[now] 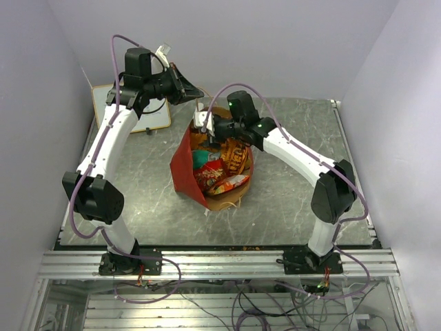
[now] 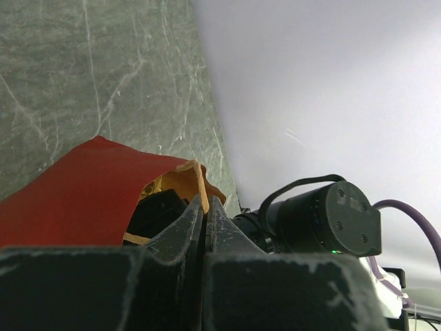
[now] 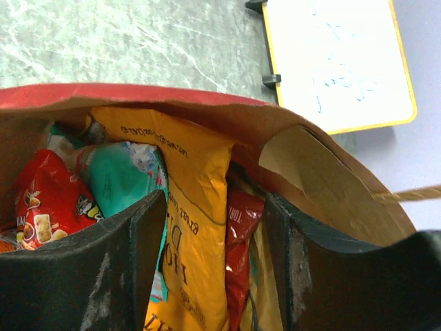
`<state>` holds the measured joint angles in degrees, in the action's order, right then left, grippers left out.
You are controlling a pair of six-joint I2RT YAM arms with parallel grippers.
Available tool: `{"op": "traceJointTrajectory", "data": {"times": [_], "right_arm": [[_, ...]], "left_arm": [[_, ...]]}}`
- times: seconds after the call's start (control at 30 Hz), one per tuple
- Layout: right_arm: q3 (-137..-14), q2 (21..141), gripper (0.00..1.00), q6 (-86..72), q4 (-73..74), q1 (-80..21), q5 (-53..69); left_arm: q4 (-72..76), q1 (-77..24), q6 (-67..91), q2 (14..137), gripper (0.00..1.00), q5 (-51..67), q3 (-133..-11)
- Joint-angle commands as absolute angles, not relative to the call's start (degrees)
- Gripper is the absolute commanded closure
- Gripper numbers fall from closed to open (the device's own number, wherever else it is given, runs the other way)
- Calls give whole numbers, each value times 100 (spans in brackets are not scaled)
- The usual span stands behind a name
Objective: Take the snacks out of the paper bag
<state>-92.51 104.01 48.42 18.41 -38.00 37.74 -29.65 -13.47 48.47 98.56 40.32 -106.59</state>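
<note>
Right gripper [image 3: 215,207] jaws: apart, straddling an upright orange packet [image 3: 196,158] inside the paper bag [image 3: 324,179].
Left gripper [image 2: 204,207] jaws: together at the bag's far rim; they pinch the bag's paper handle.
Snacks: teal packet [image 3: 120,176] and red packet [image 3: 48,196] beside the orange one, in the bag.
Bag position: open-topped, mid-table [image 1: 289,200].

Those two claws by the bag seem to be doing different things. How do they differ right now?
The left gripper has its fingers pressed shut, while the right gripper has its fingers spread open. The left gripper sits at the rim of the paper bag; the right gripper reaches into the bag's mouth. The right gripper straddles an orange snack packet; the bag's paper handle is between the left gripper's fingers. Both are at the same bag.
</note>
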Motion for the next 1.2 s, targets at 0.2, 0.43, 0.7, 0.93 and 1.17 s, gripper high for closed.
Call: {"op": "traceJointTrajectory", "data": {"times": [0.2,0.43,0.7,0.93,1.17], "right_arm": [[-9359,10786,47,4969,1907,-3893,4324],[-9173,10915,63,4623,1286,-3899,4315],[-8898,10463,93,4177,779,-3859,4387],[-8850,9997,100,3544,286,-3828,3863],[-8547,9472,100,2839,-258,-3789,3497]], "left_arm": [[-2900,-1310,4944,9702,93,4188,-11018],[-3063,-1310,4876,9756,93,4158,-11148],[-3628,-1292,4469,9780,93,3920,-11492],[-3496,-1210,4505,9690,93,3972,-11371],[-3423,-1097,4506,9561,93,4007,-11217]]}}
